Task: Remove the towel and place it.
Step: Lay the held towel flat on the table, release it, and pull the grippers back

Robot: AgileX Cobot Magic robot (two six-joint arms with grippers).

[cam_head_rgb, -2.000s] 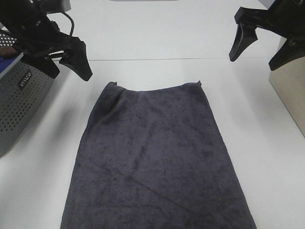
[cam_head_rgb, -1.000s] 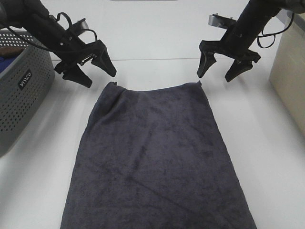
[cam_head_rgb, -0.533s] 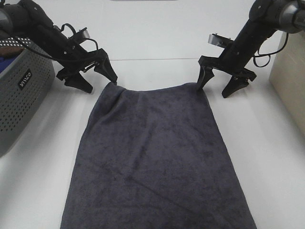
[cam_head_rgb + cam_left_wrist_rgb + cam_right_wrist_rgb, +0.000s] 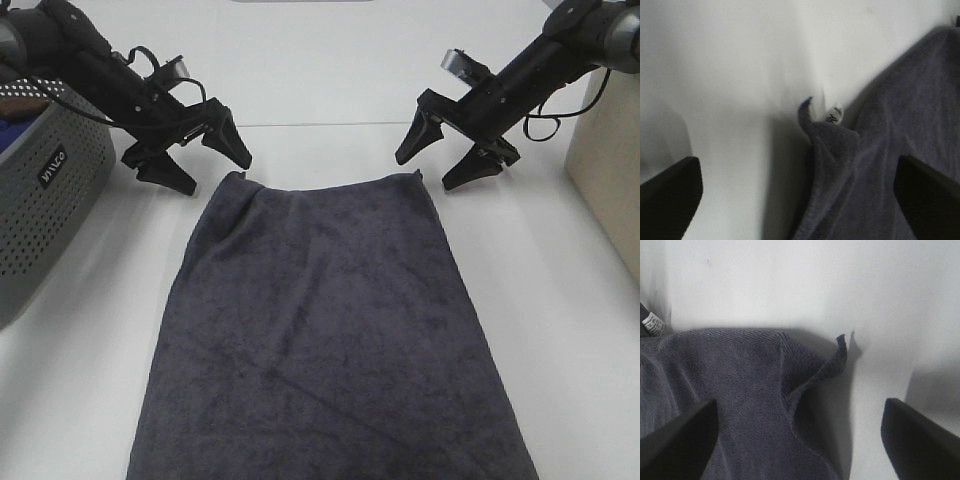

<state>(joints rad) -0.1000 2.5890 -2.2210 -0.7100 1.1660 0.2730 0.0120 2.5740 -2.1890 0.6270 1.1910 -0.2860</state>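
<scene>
The dark charcoal towel point(image 4: 330, 320) lies spread flat on the white table, running from mid-table to the near edge. My left gripper point(image 4: 213, 172) is open and hovers just behind the towel's far left corner point(image 4: 815, 125). That corner curls up and shows a small white tag point(image 4: 832, 114). My right gripper point(image 4: 425, 172) is open and sits just behind the far right corner point(image 4: 839, 351), which also curls up. Neither gripper holds the cloth. In each wrist view the two dark fingers point(image 4: 670, 195) point(image 4: 922, 440) stand wide apart on either side of a corner.
A grey perforated basket point(image 4: 50, 200) stands at the left edge of the table with a blue cloth point(image 4: 15, 130) inside. A beige box point(image 4: 610, 170) stands at the right edge. The white table point(image 4: 330, 90) extends behind the towel.
Both arms came down and inward from high up to the towel's far corners. The right gripper came down and moved in toward its corner. The towel has not moved.
</scene>
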